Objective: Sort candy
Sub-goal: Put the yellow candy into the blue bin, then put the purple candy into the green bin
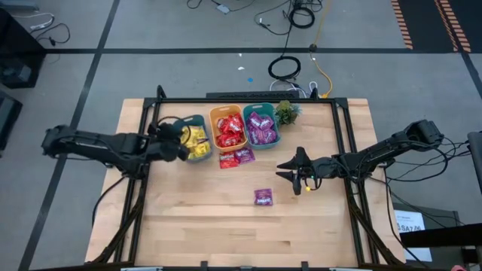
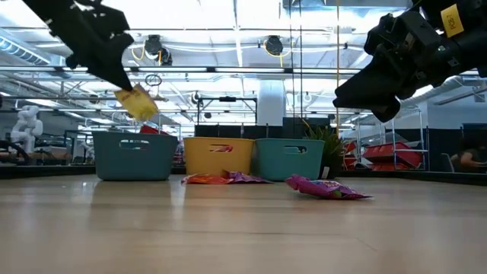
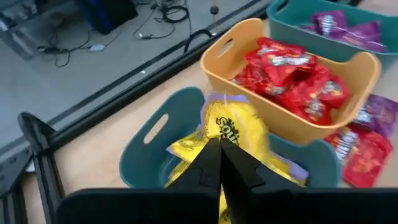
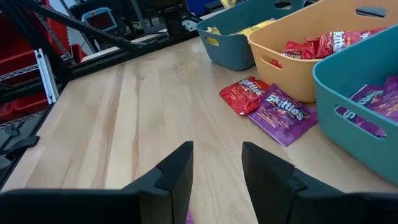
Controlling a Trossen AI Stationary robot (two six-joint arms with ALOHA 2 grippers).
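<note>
My left gripper hangs over the left teal bin, shut on a yellow candy packet; more yellow packets lie in that bin. The orange bin holds red packets and the right teal bin holds purple ones. A red packet and a purple packet lie flat on the table in front of the bins. Another purple packet lies alone toward the near edge. My right gripper is open, raised above the table just right of that lone packet. My left gripper pinches the yellow packet between its two shut fingers at the packet's near edge. In the low view the packet hangs tilted below the fingers, lifted clear above the bin's rim.
A small green plant stands right of the bins near the far edge. A black frame rail runs behind the bins. Bare wood spreads over the near half of the table.
</note>
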